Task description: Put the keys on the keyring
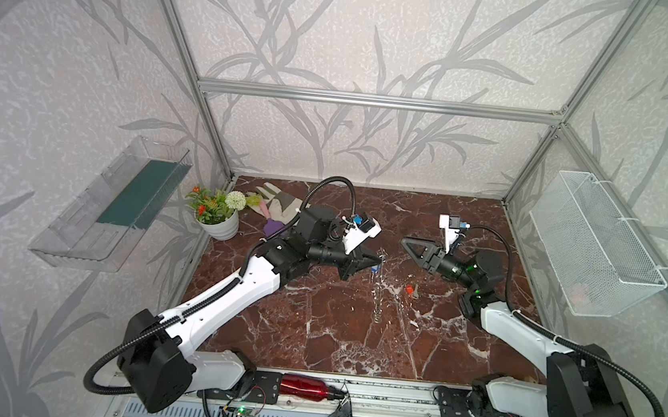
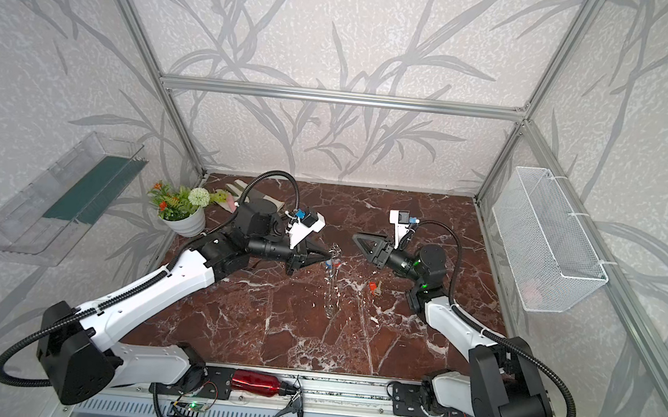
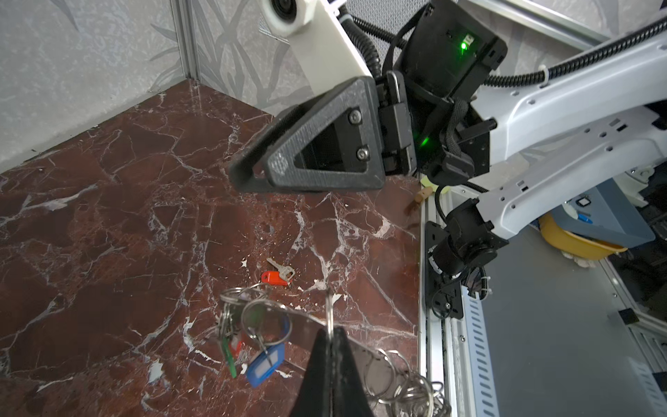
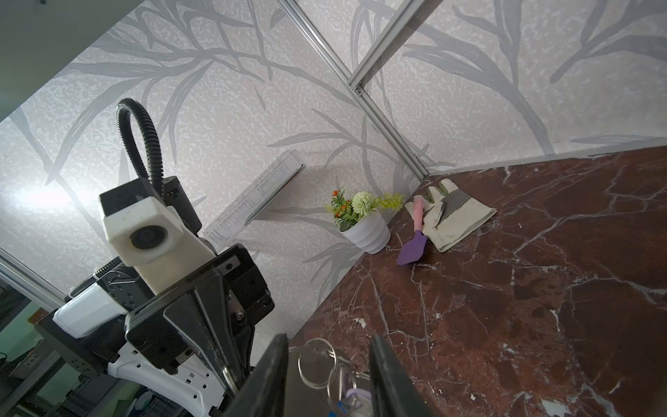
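Reaching over the table [image 1: 313, 320], two arms meet across the keyring [image 3: 368, 361], which hangs raised above the marble rather than lying on it. The left gripper [image 3: 330, 334] is clenched tight on the keyring's plate, apparently to lift it so that the rings along its edge dangle free and can be reached from the far side. Facing the keyring, the right gripper [image 3: 252, 175] hovers at about its height with jaws parted and nothing between them. The right wrist view looks through that gap at the keyring's nearest rings [image 4: 335, 366], which suggests it is lined up to work a ring or is free to fetch a key. In both top views the keyring shows edge-on, a thin glinting strip running from the left gripper's tips.

Counted: two arms, one keyring, rings too crowded to number. Below the keyring hang a green key [image 3: 230, 355] and a blue key [image 3: 266, 363], by the look of it already threaded. A third tag [image 3: 236, 344], red and white, seems tucked behind the green one, though that cannot be told for sure. One red key [image 3: 271, 278] lies loose on the table just beyond the keyring, toward the right gripper, touched by neither tool. By this showing at least that key is left to thread.
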Robot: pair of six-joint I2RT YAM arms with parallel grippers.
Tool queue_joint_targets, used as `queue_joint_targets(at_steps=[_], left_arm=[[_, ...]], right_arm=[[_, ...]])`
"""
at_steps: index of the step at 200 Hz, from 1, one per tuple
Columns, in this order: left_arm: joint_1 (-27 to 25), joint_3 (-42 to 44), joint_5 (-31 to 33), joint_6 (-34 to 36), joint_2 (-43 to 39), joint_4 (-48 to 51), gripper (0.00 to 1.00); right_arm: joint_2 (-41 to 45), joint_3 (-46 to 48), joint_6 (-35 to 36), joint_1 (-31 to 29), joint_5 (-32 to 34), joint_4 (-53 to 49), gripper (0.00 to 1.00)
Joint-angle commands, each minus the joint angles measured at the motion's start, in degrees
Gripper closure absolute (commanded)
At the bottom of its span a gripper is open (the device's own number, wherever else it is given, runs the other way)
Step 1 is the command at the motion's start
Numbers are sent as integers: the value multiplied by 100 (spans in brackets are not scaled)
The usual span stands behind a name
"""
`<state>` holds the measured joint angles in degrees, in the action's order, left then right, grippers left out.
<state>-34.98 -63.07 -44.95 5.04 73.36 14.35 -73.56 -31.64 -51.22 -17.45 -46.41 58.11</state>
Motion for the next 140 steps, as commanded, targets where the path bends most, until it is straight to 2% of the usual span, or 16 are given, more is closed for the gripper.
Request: queue_joint_targets(at_steps=[1,17,69,108,140], left_arm=[[9,-136,-133,357,20,181,100],[10,131,-101,-56,-19,-554,100],[0,1361,300,-1732,-165,-3947,100],[-38,2062,678,-2490,-41,-6046,100],[-106,2418,735,-2977,206,-7607,100]], right_arm=[[50,44,-26,5,-64,332,61],[-70,28,-153,-8,-158,558,61],[-240,-44,-330,-65,-324,833,62],[-57,-171,-182,-160,-316,413,62],[47,-280,-310,-180,-415,237,61]])
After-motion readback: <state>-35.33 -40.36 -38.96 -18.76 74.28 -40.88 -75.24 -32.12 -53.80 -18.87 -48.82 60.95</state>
